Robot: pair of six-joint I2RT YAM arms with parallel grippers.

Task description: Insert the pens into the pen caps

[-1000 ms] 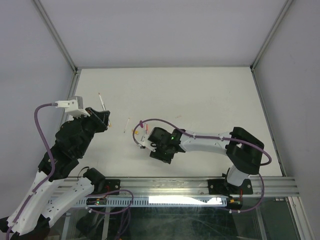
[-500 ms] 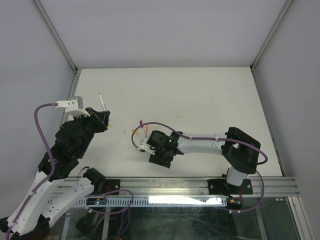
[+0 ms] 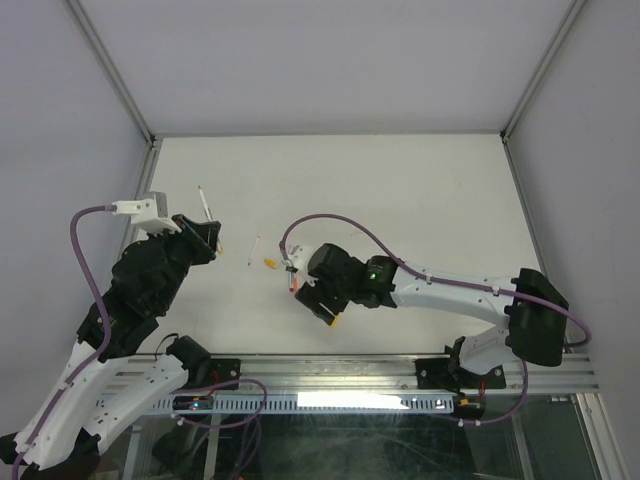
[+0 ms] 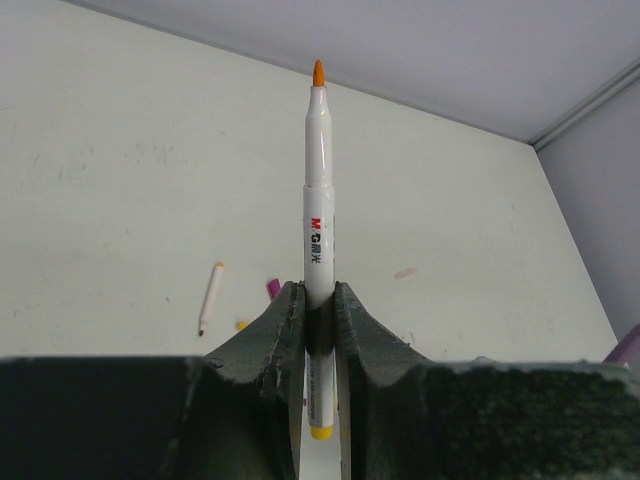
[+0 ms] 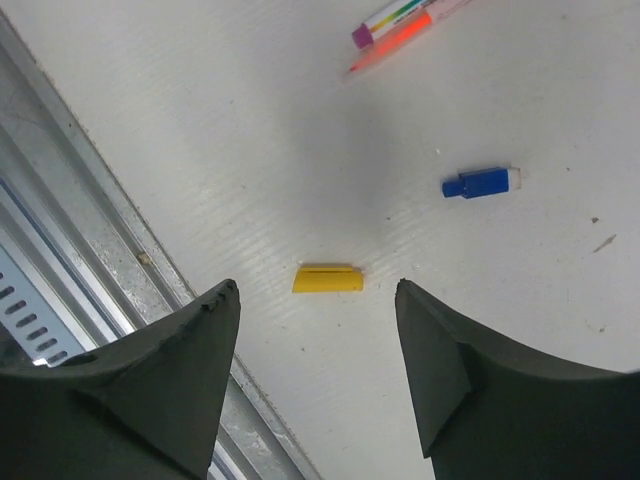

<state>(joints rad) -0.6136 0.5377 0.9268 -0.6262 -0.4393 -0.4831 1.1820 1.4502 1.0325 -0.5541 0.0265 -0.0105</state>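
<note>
Left arm pinching a pen, right arm open over a cap.

Left gripper [image 4: 318, 300] is pressed tight on the lower barrel of a thin white marker pen with an orange tip [image 4: 318, 180], which stands upright across the fingers, tip up, yellow end below the jaws. Right gripper [image 5: 314, 300] has its jaws spread wide, nothing between them. A short yellow plastic cap [image 5: 328, 278] lies flat on the white table [image 5: 200, 120], framed in the gap, neither finger touching it. A small blue cap [image 5: 482, 182] lies off to one side, well apart from the yellow one. Further out, two more pens lie side by side: a white one with a purple end [image 5: 400, 15] and an orange-red one [image 5: 395, 38]. Left wrist view also shows a loose white pen [image 4: 210, 297] and a purple cap [image 4: 273, 288] on the table.
</note>
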